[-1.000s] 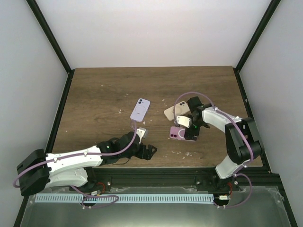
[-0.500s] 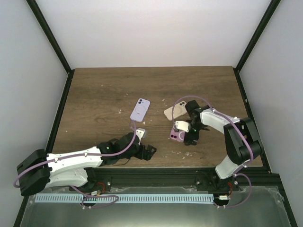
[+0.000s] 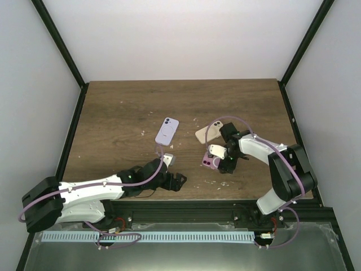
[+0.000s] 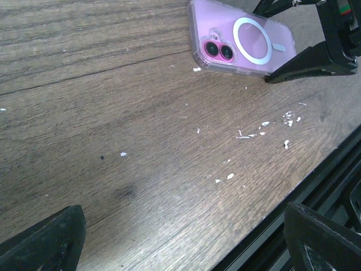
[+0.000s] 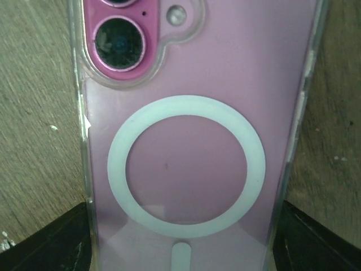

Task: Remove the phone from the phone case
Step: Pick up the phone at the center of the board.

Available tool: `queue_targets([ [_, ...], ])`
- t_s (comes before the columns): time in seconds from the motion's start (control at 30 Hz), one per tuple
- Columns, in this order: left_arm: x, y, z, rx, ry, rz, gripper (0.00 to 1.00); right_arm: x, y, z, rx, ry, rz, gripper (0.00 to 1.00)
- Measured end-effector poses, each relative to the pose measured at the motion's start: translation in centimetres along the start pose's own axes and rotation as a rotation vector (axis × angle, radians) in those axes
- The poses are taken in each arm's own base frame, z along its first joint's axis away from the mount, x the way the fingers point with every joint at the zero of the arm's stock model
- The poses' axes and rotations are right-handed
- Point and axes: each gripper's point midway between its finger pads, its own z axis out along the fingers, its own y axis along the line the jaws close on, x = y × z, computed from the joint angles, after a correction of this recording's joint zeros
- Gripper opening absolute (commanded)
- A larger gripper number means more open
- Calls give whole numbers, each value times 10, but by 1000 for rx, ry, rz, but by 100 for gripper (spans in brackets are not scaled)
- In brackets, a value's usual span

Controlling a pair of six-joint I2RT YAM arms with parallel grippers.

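At the right gripper: jaws wide, straddling the pink phone in its clear case, fingers right at both long edges; cannot tell whether clamped. Lying flat, camera side up, toward 4 o'clock on the table. At the left gripper: spread wide, holding nothing, at 9 o'clock from that phone. Beige phone at 12 o'clock of it, lilac phone or case at 10.
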Motion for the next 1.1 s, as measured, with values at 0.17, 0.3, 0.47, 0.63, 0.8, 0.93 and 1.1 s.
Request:
queue_targets([
  [0.17, 2, 2, 3, -8, 6, -4, 95, -3, 1, -1, -1, -20, 63, 57],
  [0.3, 2, 2, 2, -11, 7, 40, 78, -8, 11, -7, -39, -59, 66, 57],
  [0.47, 0, -32, -18, 63, -29, 300, 73, -26, 37, -42, -113, -178, -26, 57],
  [0.63, -2, -92, -60, 149, -140, 699, 74, -55, 72, -73, -158, -254, -190, 57],
  [0.8, 9, -99, -79, 62, -208, 1076, 73, -58, 117, -76, -263, -231, -299, 56],
  [0.93, 19, -91, -81, -21, -205, 1343, 72, -60, 134, -85, -323, -229, -325, 56],
  [1.1, 22, -78, -74, -127, -202, 1561, 67, -72, 145, -99, -358, -271, -342, 56],
])
